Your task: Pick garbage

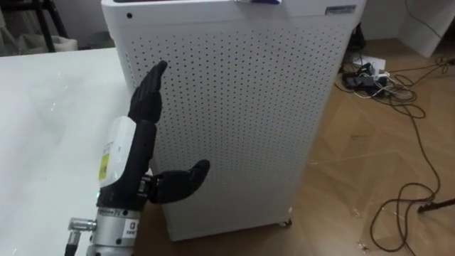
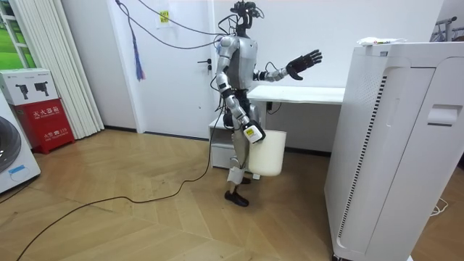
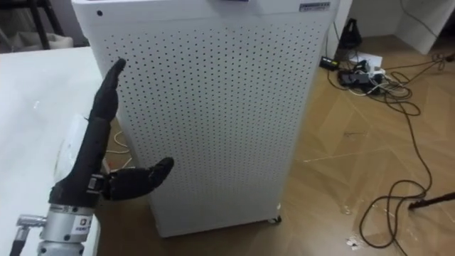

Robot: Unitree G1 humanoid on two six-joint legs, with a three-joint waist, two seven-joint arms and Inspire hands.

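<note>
White perforated sheet metal forms the front of a tall cabinet-like unit (image 1: 234, 114) that stands on the wooden floor (image 1: 355, 178) straight ahead of the robot, at 12 o'clock in the eye views. A small label (image 1: 340, 10) sits near its top edge at 1 o'clock, its print too small to read. A small bluish item (image 1: 259, 2), possibly the garbage, lies on top of the unit at 12 o'clock, cut off by the frame; what it is cannot be told.

The left hand (image 1: 138, 142) is raised at 8 o'clock, just in front of the unit's panel, with its fingers straight and close together, thumb spread wide to the side, holding nothing. A white table (image 1: 43, 128) lies at 9 o'clock beside the unit. A tangle of cables and plugs (image 1: 370, 78) lies on the floor at 2 o'clock.

In the room view the robot stands upright at the table's left end, left arm lifted. Its right hand (image 2: 253, 133) hangs low at the rim of a white bin (image 2: 270, 154); its fingers grip the bin. A red carton (image 2: 42, 109) with white print, too small to read, stands at 9 o'clock, and a yellow sign (image 2: 164, 16) hangs on the door at 11 o'clock.
</note>
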